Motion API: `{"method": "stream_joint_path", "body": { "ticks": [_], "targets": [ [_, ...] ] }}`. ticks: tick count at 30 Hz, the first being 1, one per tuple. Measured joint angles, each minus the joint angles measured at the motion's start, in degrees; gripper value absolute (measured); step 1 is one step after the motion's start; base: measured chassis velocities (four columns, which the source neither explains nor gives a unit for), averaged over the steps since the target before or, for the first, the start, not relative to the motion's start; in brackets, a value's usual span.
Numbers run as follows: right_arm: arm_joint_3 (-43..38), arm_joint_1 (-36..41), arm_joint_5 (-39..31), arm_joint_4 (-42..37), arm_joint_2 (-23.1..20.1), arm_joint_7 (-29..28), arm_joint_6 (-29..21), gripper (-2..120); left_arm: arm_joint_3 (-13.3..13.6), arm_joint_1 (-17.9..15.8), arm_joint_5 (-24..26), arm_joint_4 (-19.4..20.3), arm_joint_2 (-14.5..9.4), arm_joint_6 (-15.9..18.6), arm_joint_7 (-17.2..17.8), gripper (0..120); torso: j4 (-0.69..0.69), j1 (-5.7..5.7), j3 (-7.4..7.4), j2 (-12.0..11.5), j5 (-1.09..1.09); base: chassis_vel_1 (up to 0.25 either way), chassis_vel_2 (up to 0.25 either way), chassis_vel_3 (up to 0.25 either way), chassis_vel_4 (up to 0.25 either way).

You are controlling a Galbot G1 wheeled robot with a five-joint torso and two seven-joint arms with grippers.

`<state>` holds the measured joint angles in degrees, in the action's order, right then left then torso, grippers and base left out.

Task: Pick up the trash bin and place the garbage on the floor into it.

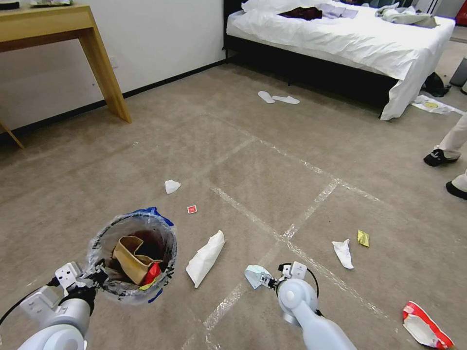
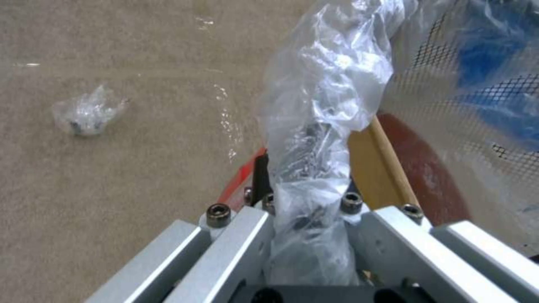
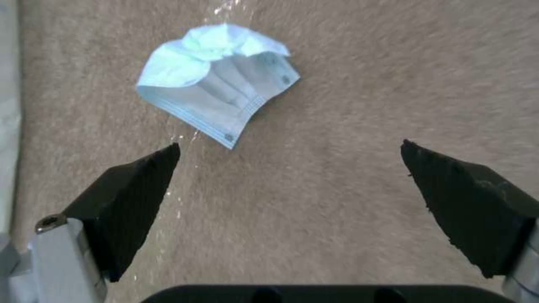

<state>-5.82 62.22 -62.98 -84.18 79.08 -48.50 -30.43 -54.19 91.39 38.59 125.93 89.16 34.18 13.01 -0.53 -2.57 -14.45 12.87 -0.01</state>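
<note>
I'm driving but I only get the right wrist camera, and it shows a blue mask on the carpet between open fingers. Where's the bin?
Observer: To the mask's left. The left gripper is clamped on the trash bin at its rim.
Operator: Is there anything inside it?
Observer: Yes, a torn piece of brown cardboard with a red wrapper beside it.
Operator: Is there stuff between the bin and my mask?
Observer: One crumpled white paper lies between them.
</note>
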Motion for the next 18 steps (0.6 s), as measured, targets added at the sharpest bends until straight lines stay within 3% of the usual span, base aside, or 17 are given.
{"method": "stream_joint_path", "body": {
  "ticks": [10, 18],
  "targets": [
    [0.06, -6.81, 5.63, 13.55, 7.25, 7.94, 3.32, 100, -0.34, 1.05, -0.34, -0.09, 0.17, -0.30, -0.20, 1, 0.01, 0.00, 0.00, 0.00, 0.00, 0.000, 0.000, 0.000, 0.000],
    [-0.53, -8.85, 7.78, 18.48, 8.61, 10.60, 5.16, 100, -0.46, 1.43, -0.20, 0.73, 0.18, -0.48, -0.30, 1, 0.00, 0.00, 0.00, 0.00, 0.00, 0.000, 0.000, 0.000, 0.000]
  ]
}}
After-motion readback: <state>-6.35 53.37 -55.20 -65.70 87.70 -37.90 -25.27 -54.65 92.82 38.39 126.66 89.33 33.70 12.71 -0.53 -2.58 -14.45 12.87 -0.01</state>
